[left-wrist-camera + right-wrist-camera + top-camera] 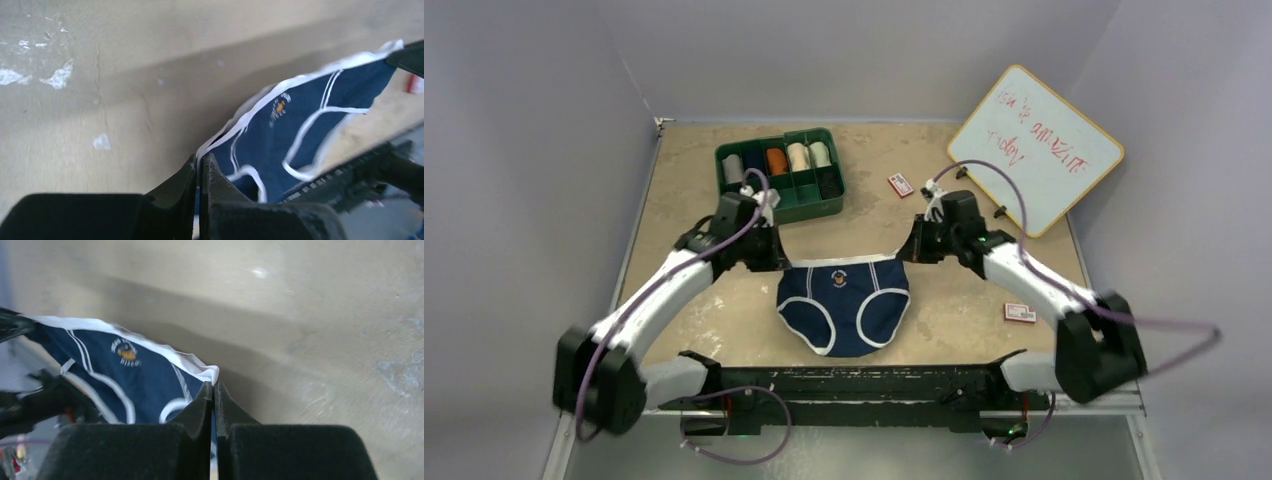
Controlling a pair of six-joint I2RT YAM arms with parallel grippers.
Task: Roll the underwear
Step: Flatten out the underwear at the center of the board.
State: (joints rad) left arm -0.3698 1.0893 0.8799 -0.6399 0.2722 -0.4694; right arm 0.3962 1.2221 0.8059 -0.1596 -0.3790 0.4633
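Left gripper (200, 162) is pinched shut on the left corner of the waistband, and the right gripper (214, 386) is clamped just as tight on the right corner. White edging is caught between both pairs of jaws. Navy briefs (844, 305) hang stretched between the two, mid-table, with the waistband on the far side and the crotch toward the near edge. From the wrist views the top edge looks held up off the table (694, 170), casting a shadow beneath. Whether the lower part touches down, I can't tell.

So no roll has started. This reads as the spread-out step, getting the cloth flat and square. The next move calls for both arms to come down together at even tension, so the briefs lie smooth before either side lets go. Uneven lowering could bunch one corner. Far left, the green tray (809, 210) holds several rolled pieces, probably where this one ends up.
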